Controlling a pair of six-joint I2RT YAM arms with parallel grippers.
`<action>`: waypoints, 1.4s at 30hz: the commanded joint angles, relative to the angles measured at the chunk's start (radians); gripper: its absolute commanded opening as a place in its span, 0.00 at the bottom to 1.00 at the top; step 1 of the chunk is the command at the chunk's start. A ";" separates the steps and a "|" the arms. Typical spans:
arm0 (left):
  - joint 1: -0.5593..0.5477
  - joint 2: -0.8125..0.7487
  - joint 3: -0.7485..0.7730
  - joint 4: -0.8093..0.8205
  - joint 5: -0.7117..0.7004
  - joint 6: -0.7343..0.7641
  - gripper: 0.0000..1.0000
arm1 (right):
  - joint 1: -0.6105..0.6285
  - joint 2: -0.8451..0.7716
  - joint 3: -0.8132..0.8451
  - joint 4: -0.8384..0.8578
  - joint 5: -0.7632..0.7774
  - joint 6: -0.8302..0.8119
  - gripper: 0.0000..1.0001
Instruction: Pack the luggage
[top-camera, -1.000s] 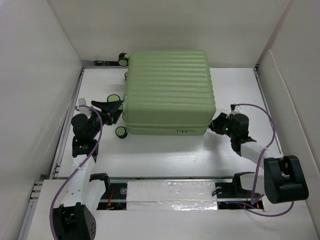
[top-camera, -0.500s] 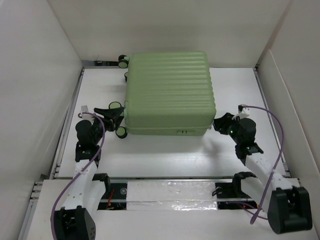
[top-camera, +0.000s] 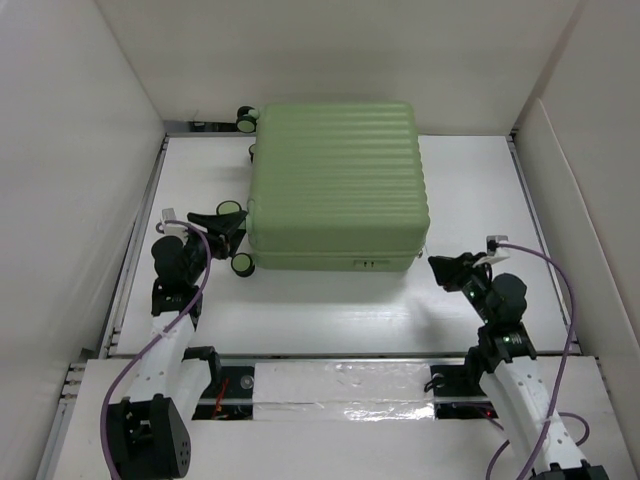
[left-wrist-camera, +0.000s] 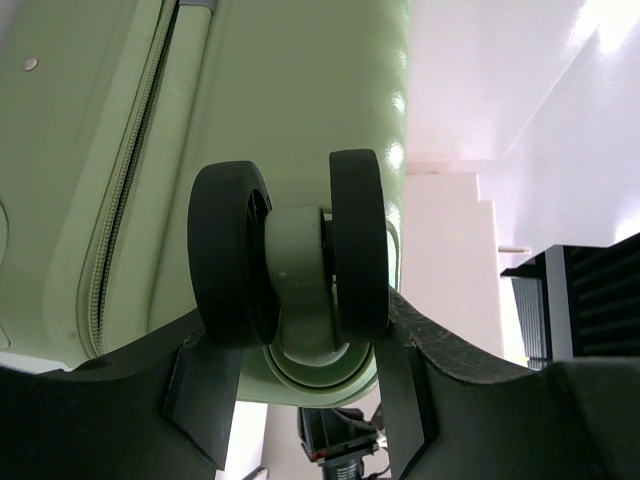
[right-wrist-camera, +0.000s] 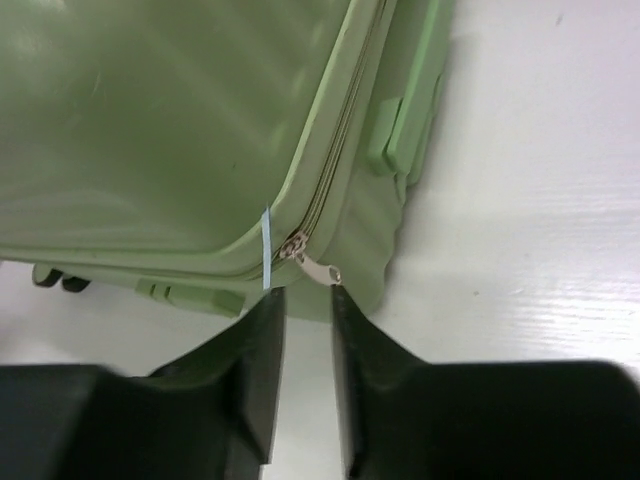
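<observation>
The suitcase (top-camera: 338, 180) lay closed and flat on the table (top-camera: 330, 310). The left gripper (left-wrist-camera: 300, 330) clamped 1 caster wheel (left-wrist-camera: 228, 255), probably to brace it. The right gripper (right-wrist-camera: 305, 305), narrowly parted and empty, faced the zipper pull (right-wrist-camera: 318, 268).

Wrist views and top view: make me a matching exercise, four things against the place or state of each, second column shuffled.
Things:
1. luggage
2. caster wheel
3. zipper pull
4. right gripper

Places or states:
A. nothing between the jaws, only a narrow gap
B. sits between the fingers of the left gripper
C. lying flat, lid down, ribbed shell up
D. at the shell's corner, just ahead of the right gripper

Pairs: 1-C, 2-B, 3-D, 4-A
</observation>
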 joint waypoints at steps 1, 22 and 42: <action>-0.009 0.003 0.015 0.095 0.065 0.120 0.00 | -0.005 0.037 -0.003 0.065 -0.104 -0.052 0.36; -0.009 0.019 0.013 0.089 0.083 0.137 0.00 | -0.005 0.405 0.047 0.382 -0.124 -0.116 0.35; -0.009 0.036 0.021 0.063 0.089 0.169 0.00 | -0.005 0.519 0.006 0.642 -0.102 -0.150 0.10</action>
